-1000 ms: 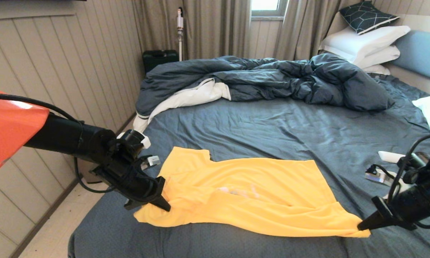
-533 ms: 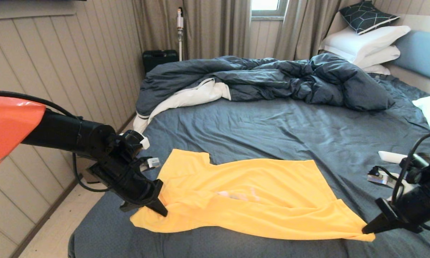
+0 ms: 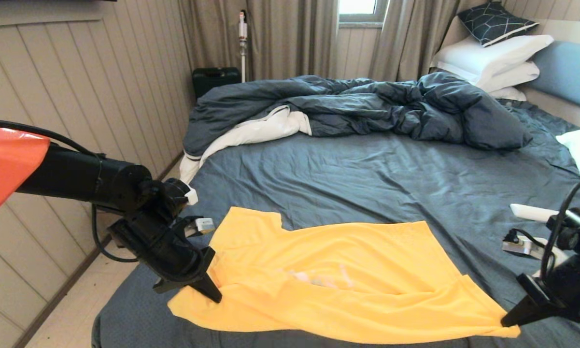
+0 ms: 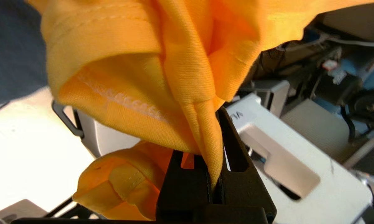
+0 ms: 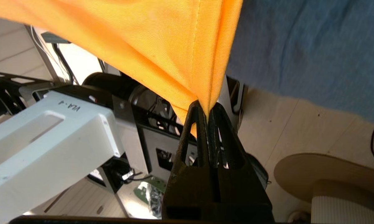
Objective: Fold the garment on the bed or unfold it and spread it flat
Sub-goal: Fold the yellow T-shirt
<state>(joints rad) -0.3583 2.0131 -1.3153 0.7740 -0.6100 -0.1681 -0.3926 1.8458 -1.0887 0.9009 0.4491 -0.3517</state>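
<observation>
The bright yellow garment (image 3: 338, 275) lies spread across the near part of the bed (image 3: 367, 179), stretched between my two grippers, with faint print showing through near its middle. My left gripper (image 3: 214, 296) is shut on bunched fabric at the garment's left near end; the left wrist view shows folded yellow cloth (image 4: 180, 77) pinched in the left gripper (image 4: 216, 183). My right gripper (image 3: 507, 321) is shut on the garment's right near corner. In the right wrist view the hem corner (image 5: 202, 62) runs into the tips of the right gripper (image 5: 207, 109).
A rumpled dark-blue duvet (image 3: 367, 108) with white lining lies across the far half of the bed. White pillows (image 3: 492, 60) and a light-blue headboard (image 3: 570, 72) stand at the right. The panelled wall (image 3: 77, 87) and floor gap run along the left.
Both grippers have pulled the garment toward the near edge of the bed and slightly outward. The cloth now lies lower in view and more stretched.
</observation>
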